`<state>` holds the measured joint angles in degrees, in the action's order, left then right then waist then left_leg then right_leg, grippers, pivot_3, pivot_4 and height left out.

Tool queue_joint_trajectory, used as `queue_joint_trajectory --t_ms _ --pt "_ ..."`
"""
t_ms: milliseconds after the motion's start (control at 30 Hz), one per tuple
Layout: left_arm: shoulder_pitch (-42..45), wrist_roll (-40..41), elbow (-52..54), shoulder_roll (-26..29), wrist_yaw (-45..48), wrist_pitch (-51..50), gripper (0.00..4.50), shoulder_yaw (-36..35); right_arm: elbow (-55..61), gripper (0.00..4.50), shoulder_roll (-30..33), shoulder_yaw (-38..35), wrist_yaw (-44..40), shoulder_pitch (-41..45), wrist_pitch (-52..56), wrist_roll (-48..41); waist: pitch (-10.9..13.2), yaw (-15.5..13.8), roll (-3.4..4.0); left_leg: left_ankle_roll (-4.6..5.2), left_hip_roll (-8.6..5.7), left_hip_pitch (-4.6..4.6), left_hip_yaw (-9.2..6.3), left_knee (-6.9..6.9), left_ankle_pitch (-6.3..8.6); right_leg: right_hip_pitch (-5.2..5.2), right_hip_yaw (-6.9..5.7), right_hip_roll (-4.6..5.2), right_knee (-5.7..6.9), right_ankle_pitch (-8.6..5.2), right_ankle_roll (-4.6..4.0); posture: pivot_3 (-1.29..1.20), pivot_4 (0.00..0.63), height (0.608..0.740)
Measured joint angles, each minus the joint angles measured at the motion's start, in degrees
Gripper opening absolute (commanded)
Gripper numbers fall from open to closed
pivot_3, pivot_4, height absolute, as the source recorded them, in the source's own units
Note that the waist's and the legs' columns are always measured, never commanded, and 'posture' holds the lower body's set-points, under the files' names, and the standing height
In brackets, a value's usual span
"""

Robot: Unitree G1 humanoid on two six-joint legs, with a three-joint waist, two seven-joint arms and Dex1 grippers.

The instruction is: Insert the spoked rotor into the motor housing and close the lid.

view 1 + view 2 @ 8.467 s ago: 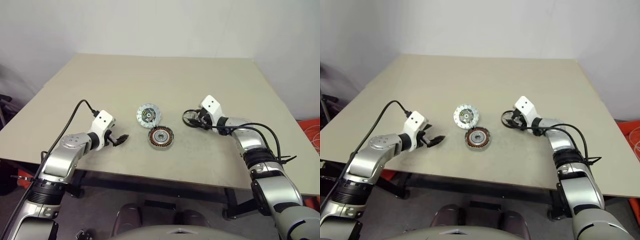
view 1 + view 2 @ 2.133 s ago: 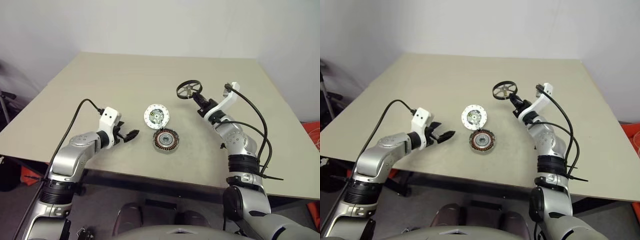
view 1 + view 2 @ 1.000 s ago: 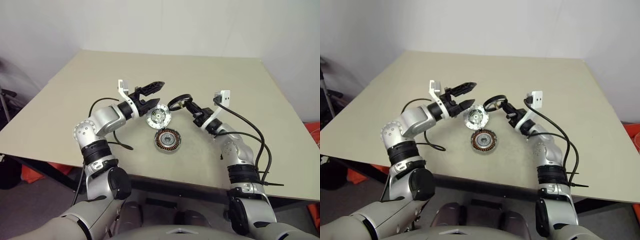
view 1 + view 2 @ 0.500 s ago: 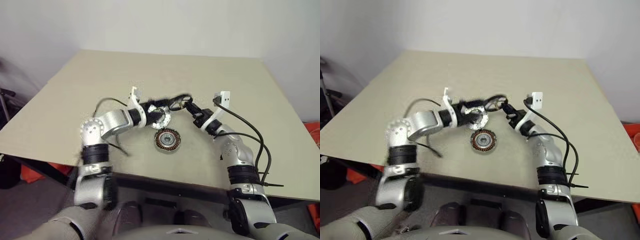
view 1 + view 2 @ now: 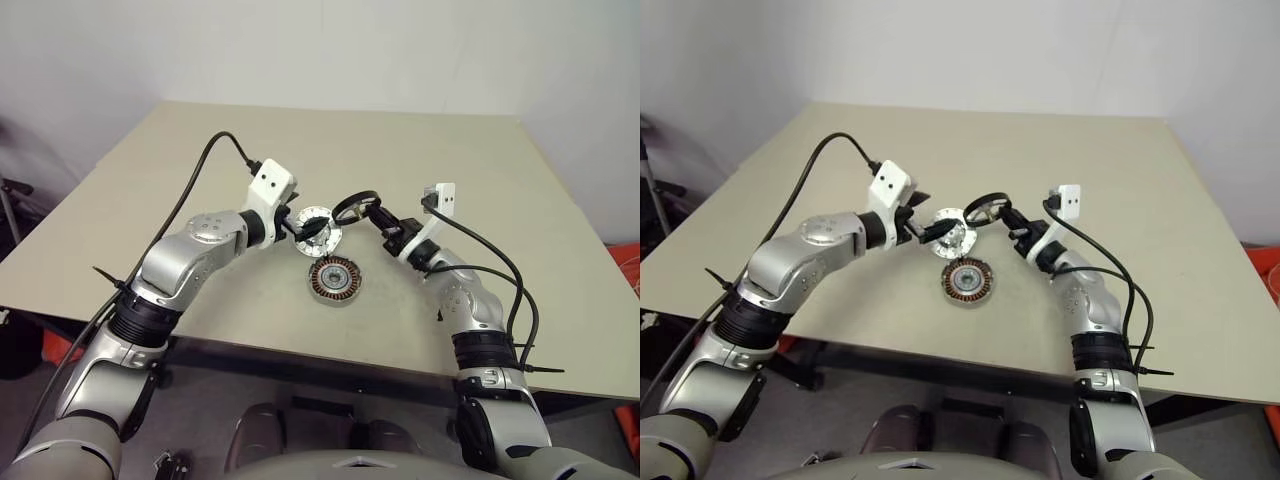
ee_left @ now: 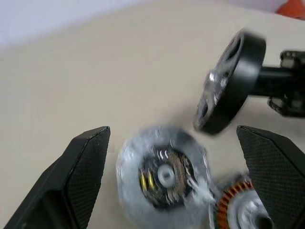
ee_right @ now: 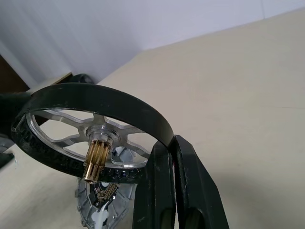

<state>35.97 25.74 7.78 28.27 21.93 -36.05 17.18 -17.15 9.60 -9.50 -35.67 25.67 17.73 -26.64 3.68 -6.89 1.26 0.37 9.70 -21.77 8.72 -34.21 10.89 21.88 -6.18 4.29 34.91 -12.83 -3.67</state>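
On the beige tabletop, the motor housing, a short round cylinder with a dark rim, a ring of copper-coloured windings and a silver hub, is lying flat near the front edge with its windings facing up. Just behind it and slightly toward the robot's left, the lid, a flat round silver disc with a ribbed rim and a dark greenish centre, is resting on the table; from the left wrist view its edge looks close to the housing's rim, though whether they touch cannot be told.

Above the table, the right gripper is pinching its two black fingers together on the dark rim of the spoked rotor, a round wheel with shiny silver spokes, cut-outs and a small brass pinion at its hub. The wheel is being held in the air, tilted, over the far side of the lid and behind the housing, clear of both. In the right wrist view the closed fingers are gripping the rim's near side, with the lid visible below through the spokes.

From the robot's left, the left gripper is reaching over the lid with its black fingers spread wide apart, holding nothing. In the left wrist view the lid is sitting between the two open fingers, with the rotor beyond it.
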Motion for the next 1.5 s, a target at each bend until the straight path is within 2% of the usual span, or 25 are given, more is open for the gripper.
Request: queue_joint_trajectory --t_ms 233,667,933,1067,1433,1500 --pt "-0.51 -9.54 -0.34 -0.44 4.74 5.90 4.50 2.61 0.00 0.04 0.23 -0.02 -0.01 -0.18 0.11 -0.05 -0.01 0.03 0.01 0.02 0.00 0.00 0.01 0.00 0.01 0.01 0.00 0.00 0.00 0.01 -0.04 0.00 0.000 0.740" --pt "-0.93 -15.23 -8.83 -8.76 11.06 8.15 4.50 3.40 0.01 0.04 0.18 0.11 -0.02 -0.18 0.16 -0.05 -0.01 -0.05 0.01 0.02 0.01 0.00 0.02 -0.01 0.00 0.01 0.00 0.00 0.03 0.05 -0.10 0.00 0.000 0.740" --pt "-0.02 -20.61 -12.27 -10.69 11.65 11.77 4.50 3.54 0.04 0.04 0.17 0.11 0.06 -0.36 0.22 -0.05 -0.01 -0.07 0.01 0.04 0.01 -0.01 0.02 -0.01 0.01 0.02 0.00 0.00 0.03 0.04 -0.11 0.00 0.000 0.740" --pt "0.12 -22.38 -13.02 -12.22 11.77 13.14 3.63 3.53 0.05 0.00 -0.11 0.29 0.25 -0.50 0.22 -0.05 -0.01 -0.07 0.01 0.04 0.01 -0.01 0.02 -0.01 0.01 0.03 0.00 0.01 0.03 0.05 -0.12 0.00 0.000 0.740" --pt "0.13 -24.93 -13.46 -14.14 11.74 13.79 3.63 3.47 0.50 0.00 -0.14 0.62 0.47 -0.91 0.34 -0.05 -0.01 -0.10 0.01 0.05 0.02 -0.01 0.02 -0.02 0.01 0.03 0.00 0.01 0.03 0.06 -0.14 0.00 0.000 0.740" --pt "0.13 -25.04 -13.46 -14.30 11.78 13.79 3.29 3.45 0.50 0.00 -0.14 0.62 0.48 -0.91 0.34 -0.05 -0.01 -0.10 0.01 0.05 0.02 -0.01 0.02 -0.02 0.01 0.03 0.00 0.01 0.03 0.06 -0.14 0.00 0.000 0.740"
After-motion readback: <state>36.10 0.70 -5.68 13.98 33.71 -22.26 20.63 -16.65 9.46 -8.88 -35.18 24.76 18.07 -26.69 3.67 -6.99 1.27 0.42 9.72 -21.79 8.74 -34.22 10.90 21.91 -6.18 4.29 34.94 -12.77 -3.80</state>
